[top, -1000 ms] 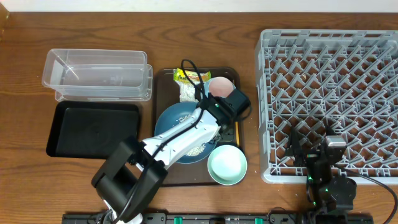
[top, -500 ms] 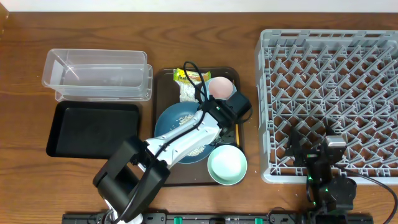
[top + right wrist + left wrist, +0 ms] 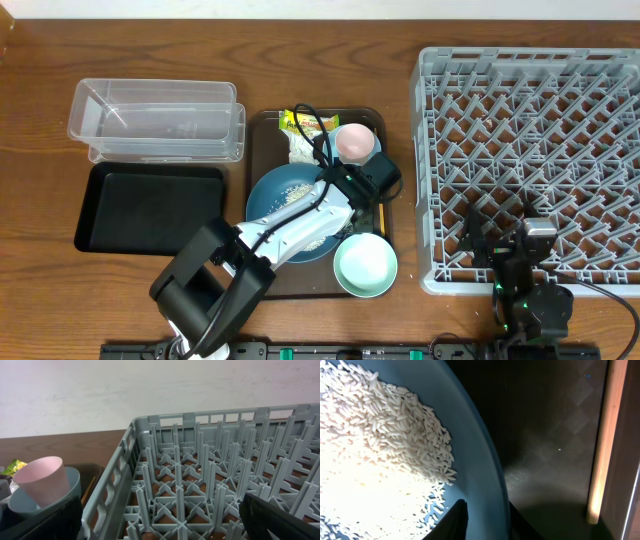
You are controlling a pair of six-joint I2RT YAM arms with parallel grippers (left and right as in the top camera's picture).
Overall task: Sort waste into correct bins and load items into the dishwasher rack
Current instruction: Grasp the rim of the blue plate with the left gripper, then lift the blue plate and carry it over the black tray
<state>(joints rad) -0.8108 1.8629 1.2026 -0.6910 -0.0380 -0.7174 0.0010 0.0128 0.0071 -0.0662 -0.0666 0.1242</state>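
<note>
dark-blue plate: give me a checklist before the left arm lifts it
1. left gripper straddles the dark-blue plate rim: ok
2. grip closed tight on the rim: cannot tell
3. rice grains inside the plate, none on the rim: ok
4. clear tub open on top: ok
5. mint-white bowl free of the plate: cannot tell
6. right gripper open, over the dishwasher rack: ok

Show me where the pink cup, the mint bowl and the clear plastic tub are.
pink cup (image 3: pixel 354 143), overhead view, on its open inside.
mint bowl (image 3: pixel 365 265), overhead view, on the middle of its hollow.
clear plastic tub (image 3: pixel 160 120), overhead view, on its bare floor.
</note>
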